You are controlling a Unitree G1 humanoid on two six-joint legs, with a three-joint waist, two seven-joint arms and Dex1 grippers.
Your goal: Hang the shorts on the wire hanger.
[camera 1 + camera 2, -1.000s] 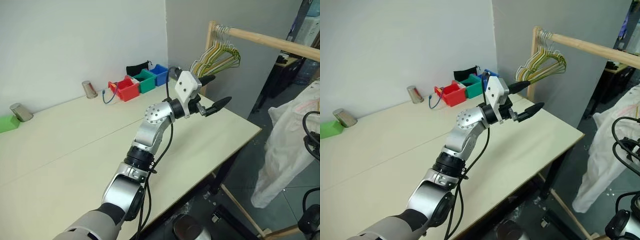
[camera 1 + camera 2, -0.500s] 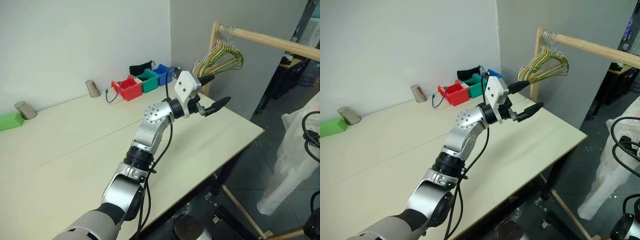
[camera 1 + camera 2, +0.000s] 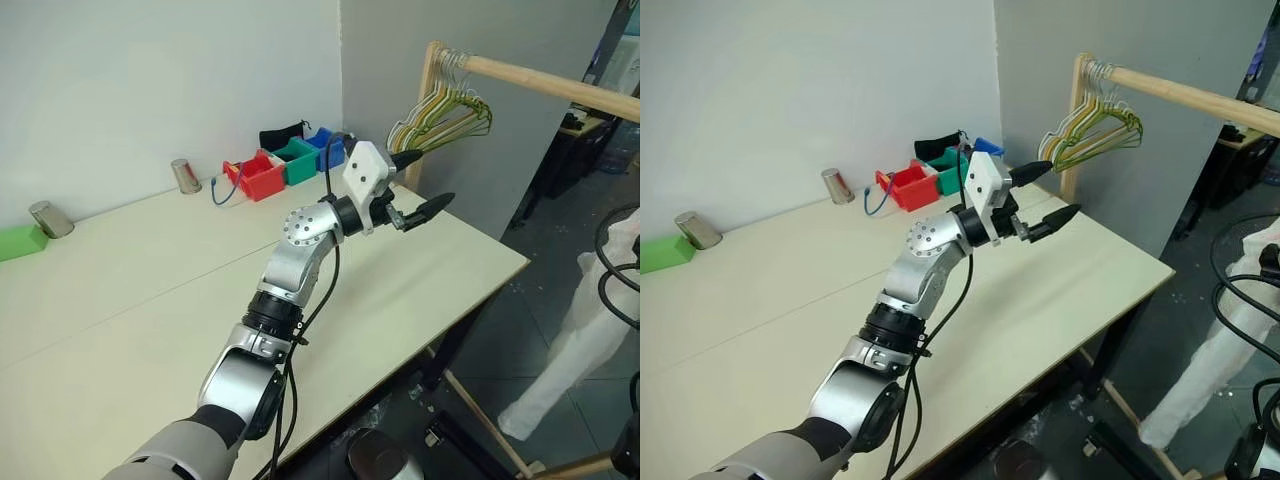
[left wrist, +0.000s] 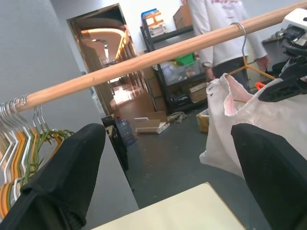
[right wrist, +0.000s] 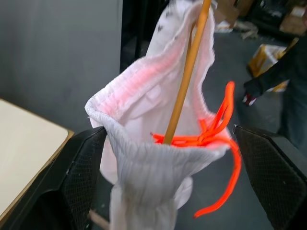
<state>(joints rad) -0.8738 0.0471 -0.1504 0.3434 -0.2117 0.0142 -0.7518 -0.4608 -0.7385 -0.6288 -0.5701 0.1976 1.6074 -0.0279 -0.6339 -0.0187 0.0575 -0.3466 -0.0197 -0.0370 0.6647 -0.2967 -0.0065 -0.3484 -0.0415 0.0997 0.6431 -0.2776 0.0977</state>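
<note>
Left gripper [image 3: 412,184]: two black fingers spread apart, nothing between them, raised above the far end of the pale wooden counter [image 3: 120,290], pointing toward the clothes rail.
Right gripper [image 5: 168,158]: black fingers wide apart either side of the garment's waistband, not pinching it; released.
Wrinkled white fabric shorts [image 5: 158,124]: draped over the hanger wire, ribbed waistband open, pink-tinted inside, orange drawstring [image 5: 216,134] dangling; off the counter's right end, hanging toward the floor [image 3: 590,330].
Thin yellow-gold wire hanger [image 4: 247,57]: hook over the round wooden rail [image 4: 144,60], wire running through the shorts' waistband.
Other hangers [image 3: 440,110]: bunched at the rail's post end.
Counter back edge: red, green and blue bins [image 3: 285,160], two metal cups [image 3: 184,176].
</note>
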